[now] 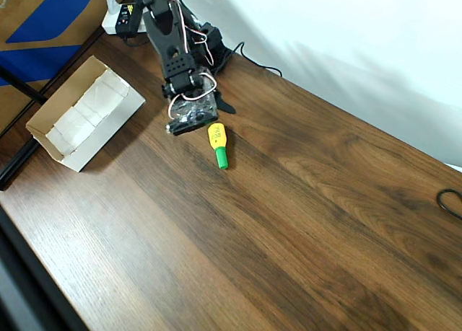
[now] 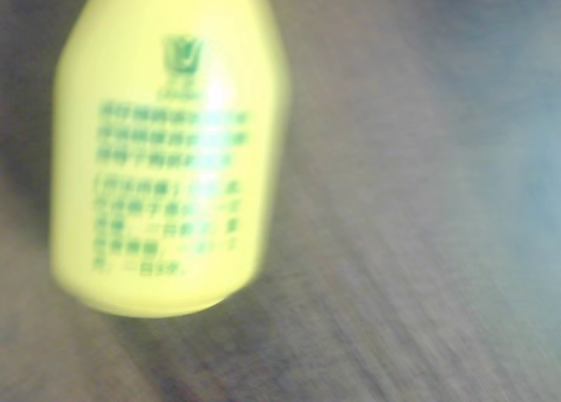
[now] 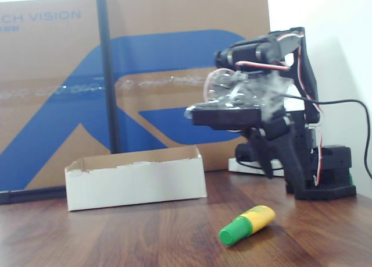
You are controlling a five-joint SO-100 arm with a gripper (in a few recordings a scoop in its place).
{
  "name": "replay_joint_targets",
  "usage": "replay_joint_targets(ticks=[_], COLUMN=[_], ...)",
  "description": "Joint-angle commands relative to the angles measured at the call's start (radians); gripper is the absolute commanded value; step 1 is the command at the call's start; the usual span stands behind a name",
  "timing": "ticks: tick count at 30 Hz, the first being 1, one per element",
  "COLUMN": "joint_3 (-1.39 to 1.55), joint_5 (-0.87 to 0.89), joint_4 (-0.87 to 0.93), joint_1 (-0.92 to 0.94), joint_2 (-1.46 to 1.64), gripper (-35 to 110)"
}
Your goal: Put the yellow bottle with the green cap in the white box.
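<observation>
The table (image 1: 310, 201) is a dark brown wood-grain top, its planks running diagonally in the overhead view, with a black edge along the lower left. Behind it stands a white wall, and to one side leans a large flat brown cardboard sheet with blue print (image 3: 145, 75), crossed by a thin black upright pole (image 3: 107, 69).

The yellow bottle with the green cap (image 1: 218, 144) lies on its side on the bare wood, cap pointing toward the lower edge of the overhead view. In the fixed view it lies in the foreground with the cap toward the left. The wrist view shows its yellow body (image 2: 166, 148) close up and blurred, with green print on it, over the wood.

The white box (image 1: 83, 115) sits open-topped near the table's upper left in the overhead view, well apart from the bottle.

The black arm (image 3: 290, 133) stands at the back of the table, bent forward, with the gripper (image 1: 191, 111) hanging above the table just beside the bottle's yellow end. The jaws are apart. A black cable (image 1: 256, 60) trails from the base across the wood.
</observation>
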Motion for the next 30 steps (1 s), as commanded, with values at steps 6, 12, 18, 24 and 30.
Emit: replay_joint_targets(ticks=[6,12,18,24,30], joint_3=[-0.046,-0.064,-0.117,-0.058,-0.008], joint_5=[-0.075,-0.138,-0.112,-0.083,-0.091], joint_4=[-0.097,-0.202,-0.328,-0.541,-0.589], joint_1=[0.084,0.15,0.216,0.285,0.282], joint_2=[0.074,0.074,0.046,0.017,-0.048], gripper=[42,44,43,43,43])
